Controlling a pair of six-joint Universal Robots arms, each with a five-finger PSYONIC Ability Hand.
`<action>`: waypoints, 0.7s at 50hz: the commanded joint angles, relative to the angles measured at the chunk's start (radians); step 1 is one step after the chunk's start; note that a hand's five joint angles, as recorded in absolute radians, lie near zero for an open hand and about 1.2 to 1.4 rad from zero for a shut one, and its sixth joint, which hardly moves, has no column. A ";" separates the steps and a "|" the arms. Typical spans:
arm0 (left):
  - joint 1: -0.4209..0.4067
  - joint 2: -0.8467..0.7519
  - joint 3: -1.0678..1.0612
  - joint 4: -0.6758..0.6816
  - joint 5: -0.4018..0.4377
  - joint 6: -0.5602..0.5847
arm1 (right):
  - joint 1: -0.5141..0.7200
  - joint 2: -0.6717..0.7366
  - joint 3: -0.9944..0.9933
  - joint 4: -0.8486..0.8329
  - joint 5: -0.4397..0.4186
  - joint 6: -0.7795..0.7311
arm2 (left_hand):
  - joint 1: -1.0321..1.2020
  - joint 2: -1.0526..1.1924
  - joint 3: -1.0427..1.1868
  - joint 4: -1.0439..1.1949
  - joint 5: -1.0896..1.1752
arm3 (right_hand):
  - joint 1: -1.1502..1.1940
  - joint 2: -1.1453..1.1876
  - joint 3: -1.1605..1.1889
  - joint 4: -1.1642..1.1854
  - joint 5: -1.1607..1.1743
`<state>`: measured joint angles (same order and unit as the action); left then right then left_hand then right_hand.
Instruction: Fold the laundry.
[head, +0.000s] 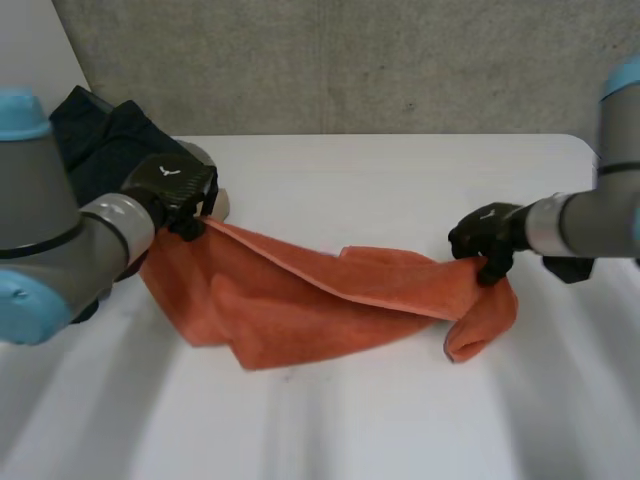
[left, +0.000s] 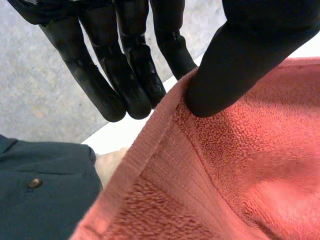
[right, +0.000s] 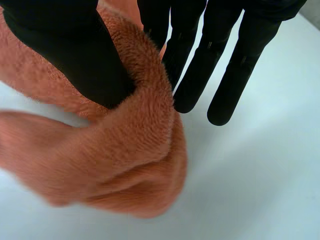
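An orange towel (head: 320, 300) stretches across the white table (head: 400, 180), partly lifted between both hands. My left hand (head: 175, 190) pinches the towel's left corner; in the left wrist view the thumb (left: 235, 65) presses the orange towel (left: 225, 165) edge against the fingers (left: 125, 85). My right hand (head: 485, 240) holds the towel's right end, which droops in a bunched fold below it. In the right wrist view the thumb (right: 75, 55) clamps the fluffy orange towel (right: 115, 155) against the fingers (right: 200, 65).
A dark navy garment (head: 105, 140) lies heaped at the table's back left, close behind my left hand; a button shows on the dark garment (left: 45, 195). A concrete wall (head: 350, 60) stands behind the table.
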<state>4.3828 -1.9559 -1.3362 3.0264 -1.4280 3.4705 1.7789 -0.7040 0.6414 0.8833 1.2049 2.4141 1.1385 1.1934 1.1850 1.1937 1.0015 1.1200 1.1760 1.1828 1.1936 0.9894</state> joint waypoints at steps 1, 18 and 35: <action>-0.040 -0.164 0.173 -0.007 -0.103 -0.007 | 0.074 0.157 -0.092 -0.346 0.097 -0.041 | 0.258 0.203 0.211 0.203 0.220 | 0.133 0.077 0.071 0.060 0.090; -0.051 -0.123 0.219 -0.041 -0.115 -0.022 | 0.111 -0.371 0.467 -0.561 0.323 0.280 | 0.258 0.203 0.211 0.203 0.220 | -0.870 -0.926 -0.933 -0.943 -0.914; -0.037 -0.141 0.213 -0.041 -0.117 -0.018 | 0.030 -0.393 0.853 -0.658 0.354 0.295 | 0.258 0.203 0.211 0.203 0.220 | -0.710 -0.766 -0.773 -0.784 -0.754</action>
<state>4.3461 -2.0856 -1.1193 2.9853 -1.5466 3.4496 1.8438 -1.1321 1.4244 0.3387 1.5680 2.6760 1.1385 1.1934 1.1850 1.1937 1.0015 0.4042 0.3854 0.3986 0.4064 0.2419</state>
